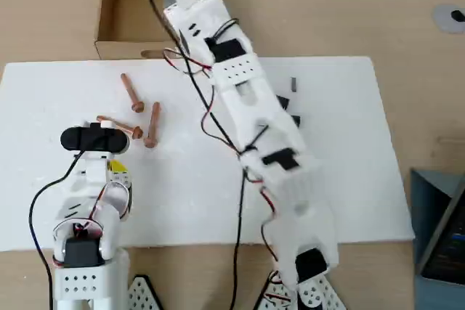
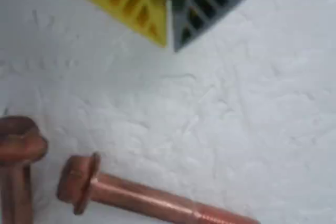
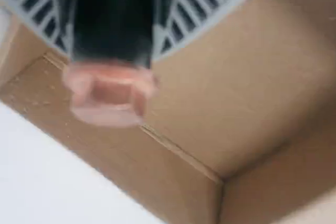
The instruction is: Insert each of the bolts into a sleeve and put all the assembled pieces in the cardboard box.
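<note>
Our right pincer (image 3: 115,40) clamps a black sleeve (image 3: 113,19) with a copper bolt (image 3: 107,95) seated in it, its head protruding past the fingertips. The cardboard box (image 3: 252,93) opens directly beneath this pincer, so we judge the piece is held there for dropping. Our left pincer (image 2: 170,35) is closed on nothing, tips together. It sits just short of the loose bolts (image 1: 131,93), likely staged for the next pick. We count three loose bolts on the white foam board (image 1: 327,179). Well behind the right pincer we count two spare sleeves (image 1: 294,85), partly hidden by its arm.
</note>
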